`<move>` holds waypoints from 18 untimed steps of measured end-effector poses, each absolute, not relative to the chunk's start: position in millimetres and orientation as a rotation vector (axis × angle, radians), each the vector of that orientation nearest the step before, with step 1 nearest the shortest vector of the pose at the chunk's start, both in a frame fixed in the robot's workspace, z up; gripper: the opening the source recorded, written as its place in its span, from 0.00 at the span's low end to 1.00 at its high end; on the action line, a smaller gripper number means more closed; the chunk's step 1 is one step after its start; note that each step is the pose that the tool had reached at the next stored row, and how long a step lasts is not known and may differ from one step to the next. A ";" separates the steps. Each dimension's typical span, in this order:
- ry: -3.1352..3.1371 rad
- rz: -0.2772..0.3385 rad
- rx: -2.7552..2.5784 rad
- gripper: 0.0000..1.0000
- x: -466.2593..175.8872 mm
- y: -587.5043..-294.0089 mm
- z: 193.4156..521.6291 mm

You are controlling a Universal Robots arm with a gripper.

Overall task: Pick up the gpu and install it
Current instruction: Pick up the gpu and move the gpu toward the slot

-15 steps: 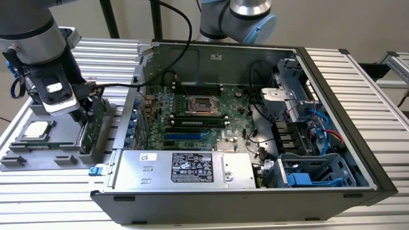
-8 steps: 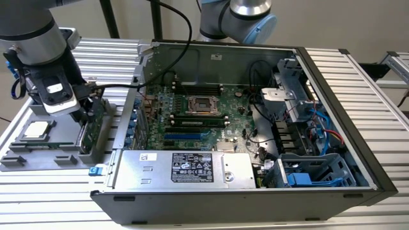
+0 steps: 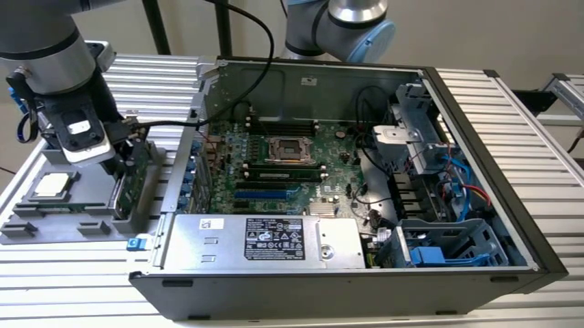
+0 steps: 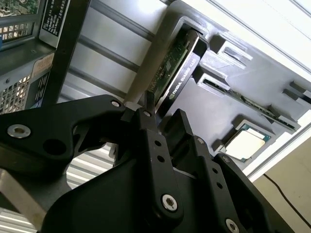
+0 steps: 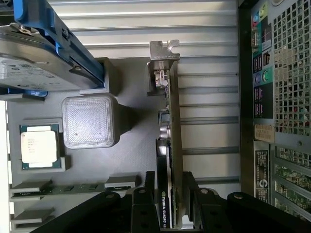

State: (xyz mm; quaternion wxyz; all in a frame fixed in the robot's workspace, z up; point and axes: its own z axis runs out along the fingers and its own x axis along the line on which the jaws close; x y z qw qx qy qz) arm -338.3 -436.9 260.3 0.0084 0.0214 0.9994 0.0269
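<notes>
The gpu (image 3: 122,186) stands on edge in a slot of the grey parts tray (image 3: 55,229), at the exterior view's left beside the open computer case. It is a thin green card (image 5: 174,121) with a silver end bracket and a black cooler face (image 4: 177,68). My gripper (image 3: 119,166) has come down over the card's top edge. In both wrist views the black fingers (image 5: 150,194) stand open astride the card's two faces, so the gripper (image 5: 169,177) is not shut on the gpu (image 4: 163,114). The card still rests in its tray slot.
The tray also holds a processor chip (image 5: 40,147), a silver hard drive with blue rails (image 5: 34,63), a square ribbed block (image 5: 88,121) and memory sticks (image 5: 63,188). The open case (image 3: 474,157) shows the motherboard (image 3: 283,171), blue expansion slots (image 3: 260,193) and the power supply (image 3: 264,239).
</notes>
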 end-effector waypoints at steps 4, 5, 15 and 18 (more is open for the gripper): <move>3.123 0.084 0.067 1.00 -338.3 -436.9 259.5; 3.123 0.084 0.067 1.00 -338.3 -436.9 259.3; 3.123 0.084 0.067 1.00 -338.4 -436.9 257.1; 3.123 0.084 0.067 1.00 -338.3 -436.9 256.5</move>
